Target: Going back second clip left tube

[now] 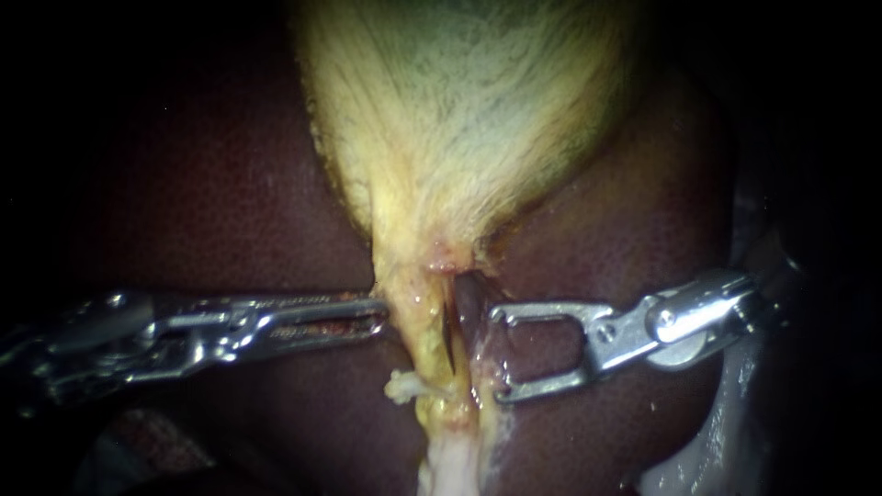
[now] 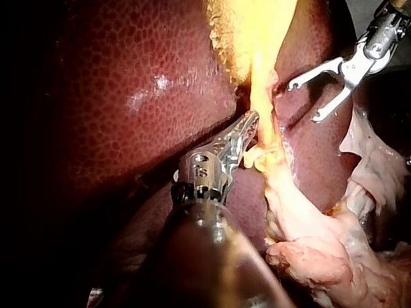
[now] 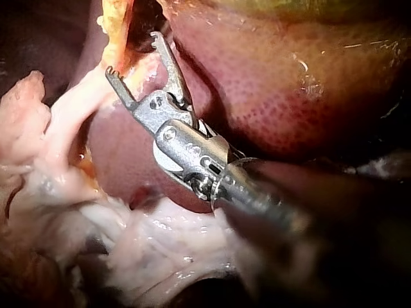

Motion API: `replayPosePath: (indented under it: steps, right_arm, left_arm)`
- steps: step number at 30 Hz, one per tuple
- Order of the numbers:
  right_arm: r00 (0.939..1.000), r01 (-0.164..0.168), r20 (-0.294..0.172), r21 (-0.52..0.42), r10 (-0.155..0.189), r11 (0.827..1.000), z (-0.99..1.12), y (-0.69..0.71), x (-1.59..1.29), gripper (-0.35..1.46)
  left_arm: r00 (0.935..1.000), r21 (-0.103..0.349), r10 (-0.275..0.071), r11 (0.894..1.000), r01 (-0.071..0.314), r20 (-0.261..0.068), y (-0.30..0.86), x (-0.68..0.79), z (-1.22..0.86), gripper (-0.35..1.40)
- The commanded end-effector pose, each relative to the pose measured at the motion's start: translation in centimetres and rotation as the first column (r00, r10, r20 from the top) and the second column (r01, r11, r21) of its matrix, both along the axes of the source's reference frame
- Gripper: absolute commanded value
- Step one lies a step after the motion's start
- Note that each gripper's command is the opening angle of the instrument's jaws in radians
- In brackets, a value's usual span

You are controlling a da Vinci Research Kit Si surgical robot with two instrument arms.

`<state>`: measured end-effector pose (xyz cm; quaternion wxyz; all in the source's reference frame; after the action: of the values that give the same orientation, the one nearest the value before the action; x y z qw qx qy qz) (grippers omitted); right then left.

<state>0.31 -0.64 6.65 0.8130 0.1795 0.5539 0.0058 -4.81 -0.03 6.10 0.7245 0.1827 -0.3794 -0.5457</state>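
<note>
Endoscope view: your right instrument [image 1: 498, 355], jaws spread and empty, sits just right of the upright left tube [image 1: 427, 340]; your left instrument [image 1: 378, 317] clamps yellow tissue [image 1: 397, 298] on its far side.

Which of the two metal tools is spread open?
The right instrument, entering from the right: its jaws gape wide beside the tube, while those of the left instrument lie together.
</note>
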Motion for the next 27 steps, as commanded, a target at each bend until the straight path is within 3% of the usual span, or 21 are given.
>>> replayPosePath:
  steps: [1,7,15,27]
  right_arm:
    - [1.0000,0.003,0.000,-0.008,-0.003,1.000,-0.03,0.03,-0.03,0.60]
    - [1.0000,0.007,-0.004,-0.044,-0.007,0.999,-0.10,0.10,-0.14,0.60]
    - [0.9999,0.010,-0.007,-0.049,-0.011,0.999,-0.10,0.10,-0.18,0.60]
    - [0.9999,0.011,-0.007,-0.049,-0.011,0.999,-0.13,0.07,-0.17,0.60]
  left_arm:
    - [1.0000,0.000,0.000,1.000,0.000,0.000,0.00,0.00,0.01,-0.28]
    - [1.0000,0.000,0.000,1.000,0.000,0.000,0.02,-0.01,0.04,-0.28]
    - [1.0000,-0.001,-0.001,1.000,0.001,-0.001,0.05,-0.04,0.10,-0.28]
    - [1.0000,-0.004,0.000,1.000,0.000,0.001,0.04,-0.31,0.36,-0.28]
